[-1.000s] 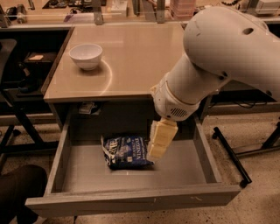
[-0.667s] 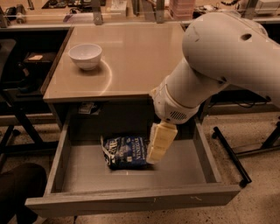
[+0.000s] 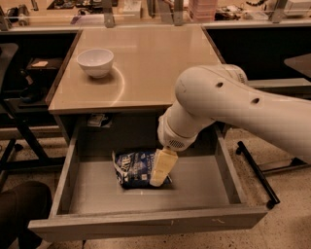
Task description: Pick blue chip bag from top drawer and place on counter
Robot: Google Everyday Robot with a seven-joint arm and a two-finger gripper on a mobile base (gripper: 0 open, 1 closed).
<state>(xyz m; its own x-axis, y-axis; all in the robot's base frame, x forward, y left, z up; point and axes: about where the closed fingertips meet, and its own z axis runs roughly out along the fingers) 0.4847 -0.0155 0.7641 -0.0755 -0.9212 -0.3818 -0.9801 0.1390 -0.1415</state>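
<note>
The top drawer (image 3: pixel 146 221) is pulled open below the counter (image 3: pixel 155 63). The blue chip bag (image 3: pixel 133 168), dark blue with white lettering, lies flat on the drawer floor, left of the middle. My gripper (image 3: pixel 162 168) reaches down into the drawer from the big white arm (image 3: pixel 233 107). Its cream-coloured tip is at the bag's right edge and covers that part of the bag. I cannot see whether it touches the bag.
A white bowl (image 3: pixel 95 61) stands on the counter's left rear part. A cluttered bench (image 3: pixel 146 12) runs along the back. A person's dark-clothed knee (image 3: pixel 19 214) is at the lower left. A black frame leg (image 3: pixel 257 170) lies on the floor to the right.
The arm has swung down and to the left. My gripper has gone from beside the bag's right edge to right over that edge. The bag lies where it was.
</note>
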